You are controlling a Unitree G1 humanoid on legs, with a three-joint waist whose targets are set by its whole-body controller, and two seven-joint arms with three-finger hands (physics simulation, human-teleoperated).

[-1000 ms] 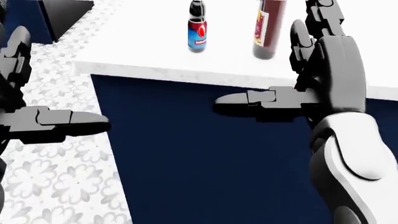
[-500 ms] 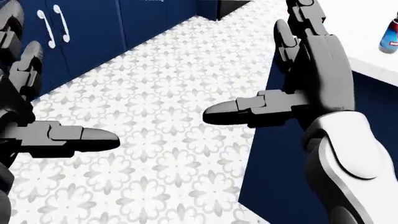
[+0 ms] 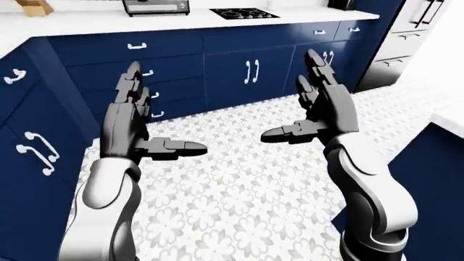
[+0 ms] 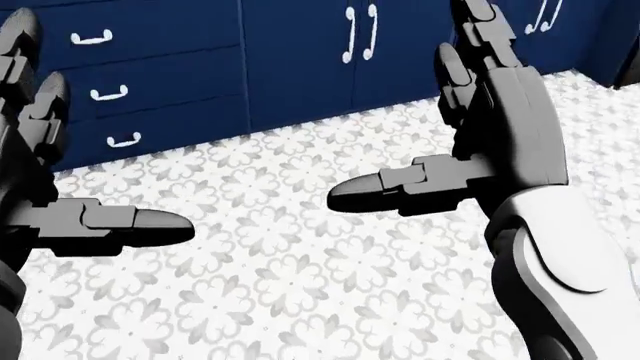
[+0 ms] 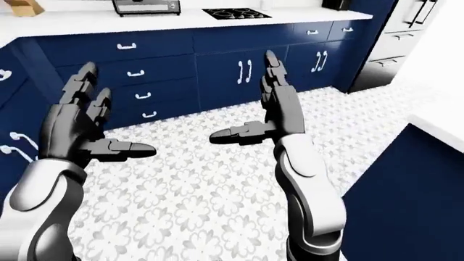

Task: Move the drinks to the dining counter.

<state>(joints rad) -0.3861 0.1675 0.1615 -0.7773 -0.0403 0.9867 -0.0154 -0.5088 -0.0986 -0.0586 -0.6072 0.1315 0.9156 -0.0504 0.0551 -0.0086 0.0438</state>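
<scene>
Both arms are raised over a grey-and-white floral tiled floor (image 3: 239, 190). The left robot hand (image 3: 134, 128) and the right robot hand (image 3: 322, 111) are spread open, fingers up and thumbs pointing inward (neither holds anything). No drinks show in any view. Navy blue cabinets with white handles (image 3: 246, 73) run under a white tabletop (image 3: 94, 22) carrying a black cooktop (image 3: 243, 12).

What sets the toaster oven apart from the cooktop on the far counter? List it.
The toaster oven is a silvery box standing up from the white counter; the cooktop is black and lies flush in it. The toaster oven sits further left in the left-eye view. Both are on the same counter above blue cabinets.
</scene>
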